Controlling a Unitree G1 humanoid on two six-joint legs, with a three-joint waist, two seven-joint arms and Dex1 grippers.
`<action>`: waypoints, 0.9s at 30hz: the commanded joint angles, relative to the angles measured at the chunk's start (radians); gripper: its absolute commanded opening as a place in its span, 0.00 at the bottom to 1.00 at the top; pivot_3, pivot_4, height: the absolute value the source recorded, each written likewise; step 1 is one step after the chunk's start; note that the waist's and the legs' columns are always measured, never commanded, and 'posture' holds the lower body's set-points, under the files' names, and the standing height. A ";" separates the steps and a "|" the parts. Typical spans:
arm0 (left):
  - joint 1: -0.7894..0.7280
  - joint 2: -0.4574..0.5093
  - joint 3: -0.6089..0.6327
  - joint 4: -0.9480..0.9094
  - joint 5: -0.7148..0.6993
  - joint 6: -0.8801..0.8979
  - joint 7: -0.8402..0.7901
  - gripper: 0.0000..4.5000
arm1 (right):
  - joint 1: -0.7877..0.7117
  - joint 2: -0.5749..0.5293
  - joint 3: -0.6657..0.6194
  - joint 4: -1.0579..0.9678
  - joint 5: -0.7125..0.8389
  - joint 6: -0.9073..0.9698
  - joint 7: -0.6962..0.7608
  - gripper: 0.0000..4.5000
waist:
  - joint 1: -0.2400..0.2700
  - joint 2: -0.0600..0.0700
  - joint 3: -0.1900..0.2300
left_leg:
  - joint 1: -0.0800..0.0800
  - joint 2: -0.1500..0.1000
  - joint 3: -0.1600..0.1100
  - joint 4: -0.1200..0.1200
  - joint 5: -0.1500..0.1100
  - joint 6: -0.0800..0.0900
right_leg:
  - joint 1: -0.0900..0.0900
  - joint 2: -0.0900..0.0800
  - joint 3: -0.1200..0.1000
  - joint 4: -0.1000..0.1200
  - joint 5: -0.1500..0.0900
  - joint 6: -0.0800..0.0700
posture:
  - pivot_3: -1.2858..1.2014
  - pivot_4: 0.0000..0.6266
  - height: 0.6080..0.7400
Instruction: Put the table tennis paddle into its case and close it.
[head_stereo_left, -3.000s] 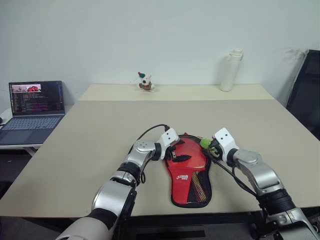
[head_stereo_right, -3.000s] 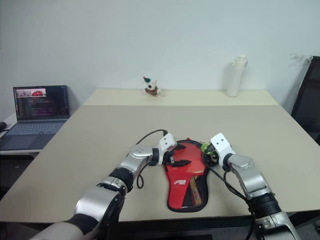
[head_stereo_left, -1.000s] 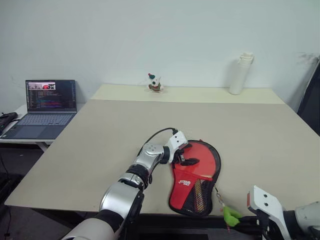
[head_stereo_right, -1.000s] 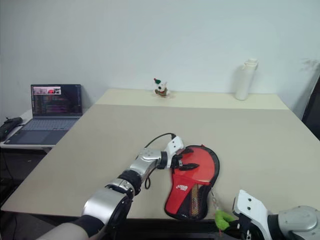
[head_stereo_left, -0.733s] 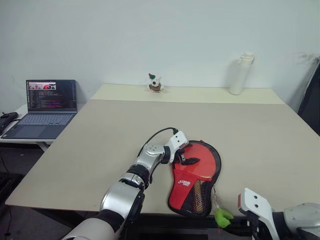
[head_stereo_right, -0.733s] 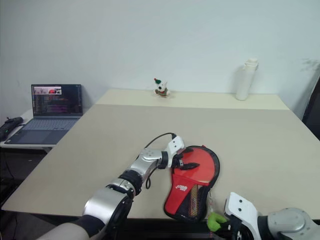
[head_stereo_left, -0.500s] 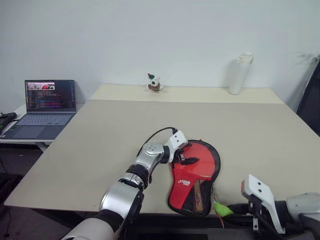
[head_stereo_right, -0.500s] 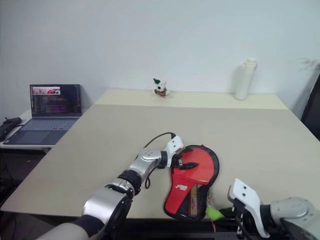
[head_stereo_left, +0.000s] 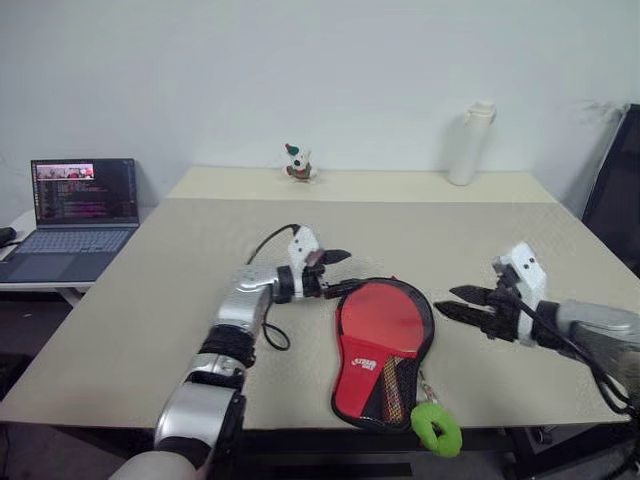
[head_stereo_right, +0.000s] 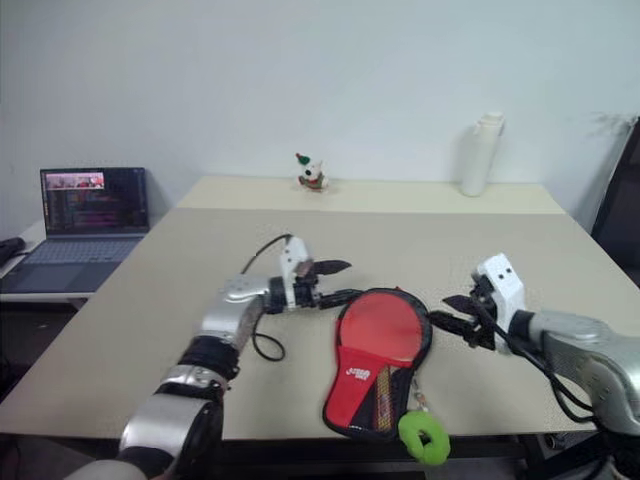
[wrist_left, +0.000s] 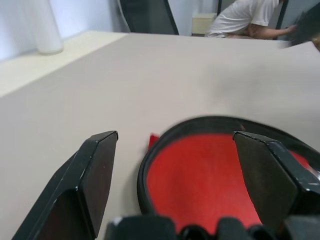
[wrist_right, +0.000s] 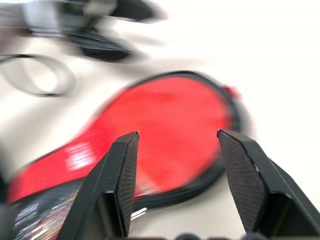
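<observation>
Case (head_stereo_left: 385, 340) flat on table (head_stereo_left: 200, 300), red side up, looks zipped; left gripper (head_stereo_left: 337, 273) and right gripper (head_stereo_left: 455, 303) both spread, grasping nothing

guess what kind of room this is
Probably an office or lab workspace: a wide beige table, an open dark laptop with code on its screen, a black office chair against a plain white wall, and a white plastic bottle.
</observation>
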 joint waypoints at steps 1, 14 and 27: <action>0.058 0.064 -0.007 -0.167 -0.059 0.115 -0.065 0.90 | -0.045 0.055 0.047 0.092 -0.098 -0.089 -0.044 0.61 | 0.000 0.000 0.000 | -0.001 0.000 0.000 0.000 0.000 0.000 | -0.002 0.000 0.000 0.001 0.001 -0.001 | 0.52 0.24 1.00; 0.240 0.194 0.005 -0.440 -0.119 0.286 -0.009 0.90 | -0.072 0.241 0.103 0.341 -0.266 -0.205 -0.091 0.61 | 0.004 0.001 0.001 | -0.002 0.000 0.001 0.001 0.000 0.000 | -0.003 -0.001 0.000 0.002 0.001 -0.001 | 0.52 0.24 1.00; 0.253 0.201 -0.012 -0.480 -0.123 0.299 0.031 0.90 | -0.186 0.367 0.058 0.517 -0.271 -0.177 -0.097 0.01 | -0.006 0.001 0.001 | 0.000 0.001 0.002 0.001 0.000 0.000 | -0.002 0.000 0.001 0.003 0.001 -0.001 | 0.52 0.24 1.00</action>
